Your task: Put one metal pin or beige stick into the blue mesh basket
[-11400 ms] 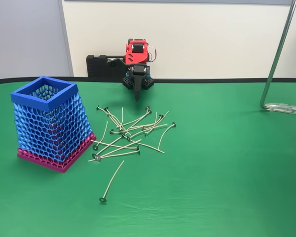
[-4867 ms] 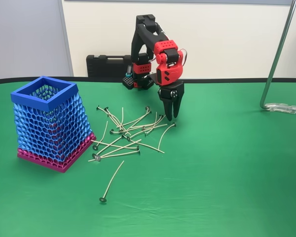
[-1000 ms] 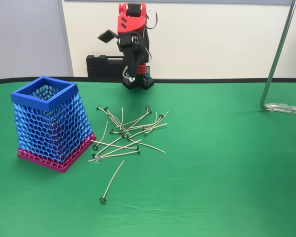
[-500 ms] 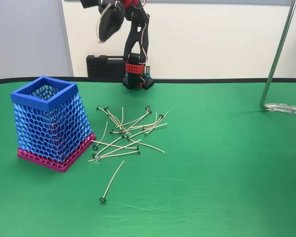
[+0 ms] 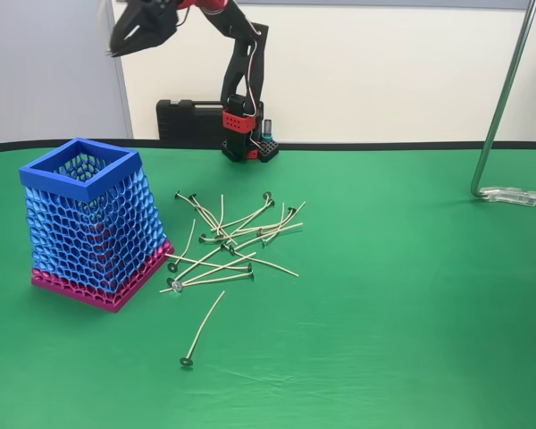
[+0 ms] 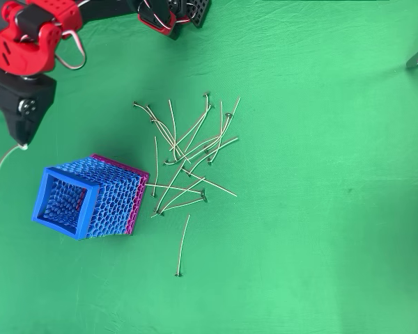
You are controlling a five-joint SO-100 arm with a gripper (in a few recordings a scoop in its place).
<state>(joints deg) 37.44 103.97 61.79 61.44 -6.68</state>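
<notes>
The blue mesh basket (image 5: pixel 91 223) stands upright on the green table (image 5: pixel 411 295); it is a tapered honeycomb lattice with a solid square blue rim and a magenta band at its foot. To its right in the fixed view lies a loose heap of beige sticks (image 5: pixel 232 237), thin, gently curved and pale, each ending in a small dark round head; one stick (image 5: pixel 201 329) lies apart, nearer the camera. The gripper (image 5: pixel 125 40) is raised high at the upper left of the fixed view, above and behind the basket, its dark fingers pointing down and left. In that view the jaws appear nearly together, and what they hold cannot be made out. The overhead view settles this: the gripper (image 6: pixel 22 142) has its fingertips closed on the end of one beige stick (image 6: pixel 1 170), which hangs in a curve from the tip, just beyond the basket's rim (image 6: pixel 64 203) and not over its opening. The overhead view also shows the red and black arm (image 6: pixel 35 42) reaching from its base (image 6: pixel 174 14).
</notes>
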